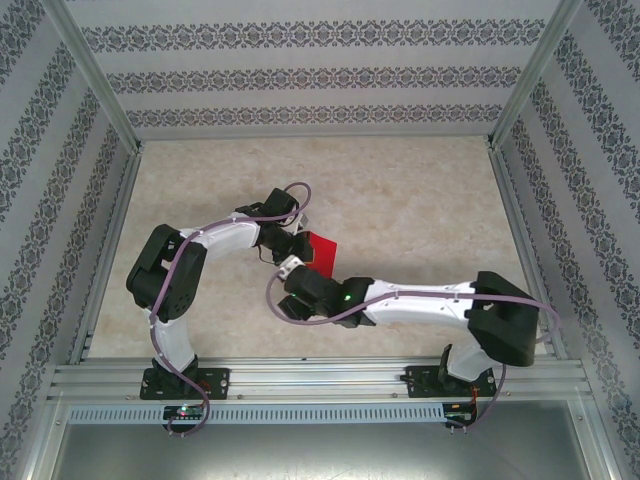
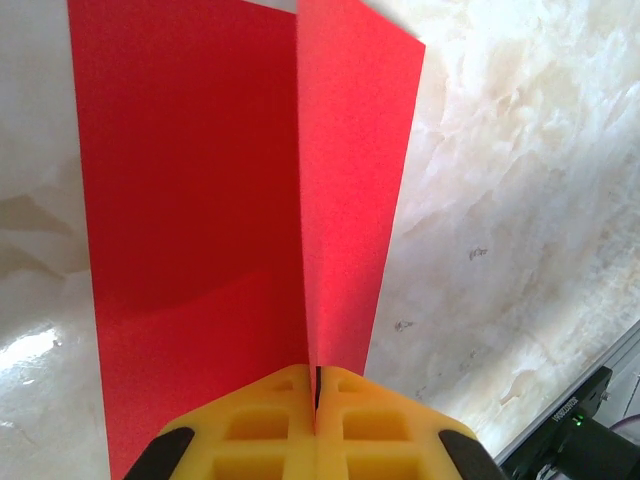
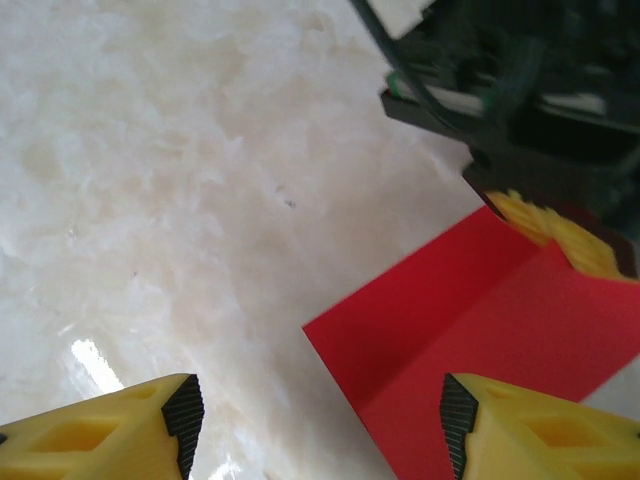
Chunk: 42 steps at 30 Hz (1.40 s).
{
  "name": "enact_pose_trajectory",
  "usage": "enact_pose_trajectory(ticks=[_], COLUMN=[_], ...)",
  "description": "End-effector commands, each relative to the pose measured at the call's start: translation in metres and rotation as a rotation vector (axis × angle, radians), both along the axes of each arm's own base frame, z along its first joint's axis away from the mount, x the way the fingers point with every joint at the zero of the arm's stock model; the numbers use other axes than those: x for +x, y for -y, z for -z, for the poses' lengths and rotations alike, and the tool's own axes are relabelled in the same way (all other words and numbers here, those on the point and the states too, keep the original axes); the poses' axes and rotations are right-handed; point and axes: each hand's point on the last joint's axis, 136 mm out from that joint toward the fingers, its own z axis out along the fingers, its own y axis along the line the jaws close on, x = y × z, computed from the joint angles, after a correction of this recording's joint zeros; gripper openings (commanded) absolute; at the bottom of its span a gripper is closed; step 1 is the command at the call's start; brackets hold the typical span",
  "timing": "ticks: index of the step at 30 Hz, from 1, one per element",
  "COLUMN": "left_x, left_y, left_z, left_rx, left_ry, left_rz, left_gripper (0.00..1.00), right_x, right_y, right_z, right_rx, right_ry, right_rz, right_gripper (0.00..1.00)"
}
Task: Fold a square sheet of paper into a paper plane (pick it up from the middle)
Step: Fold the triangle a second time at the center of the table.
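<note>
bending inward, left gripper (image 2: pixel 316 382) pinches sheet (image 2: pixel 190 220)

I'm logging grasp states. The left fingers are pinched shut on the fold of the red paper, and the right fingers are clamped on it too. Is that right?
Not quite. The left gripper is shut on the fold of the square sheet of paper, but the right gripper is open. The right wrist view shows its fingers wide apart, not closed on the paper.
</note>
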Motion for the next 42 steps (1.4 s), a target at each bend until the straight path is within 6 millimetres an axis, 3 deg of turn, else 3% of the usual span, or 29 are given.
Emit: enact_pose_trajectory(ticks=[1,13,21,32,36,38,42], left_x=[-0.006,-0.009,-0.009,-0.008,-0.007,-0.006,-0.003], left_y=[-0.005,-0.006,-0.007,-0.007,-0.011,-0.015,-0.04], left_z=[-0.001,0.0,-0.001,-0.002,-0.005,-0.007,-0.013], left_rx=[0.001,0.002,0.004,0.009,0.023,0.049,0.154], left_ry=[-0.033,-0.032,-0.032,-0.029,-0.022,-0.013,0.036], left_rz=[-0.012,-0.015,-0.016,-0.018,-0.032,-0.052,-0.15], left_gripper=[0.05,0.05,0.05,0.07,0.13,0.23,0.35], right_x=[0.009,0.01,0.013,0.011,0.01,0.008,0.005], right_y=[0.008,0.007,0.012,0.016,0.015,0.014,0.009], right_z=[0.005,0.035,0.029,0.022,0.021,0.022,0.018], right_rx=[-0.132,-0.201,-0.173,-0.103,-0.06,-0.018,0.13], right_ry=[0.09,0.038,0.025,-0.012,-0.041,-0.077,-0.163], right_rz=[0.053,0.109,0.125,0.11,0.104,0.09,0.067], right_gripper=[0.66,0.57,0.28,0.02,0.0,0.0,0.0])
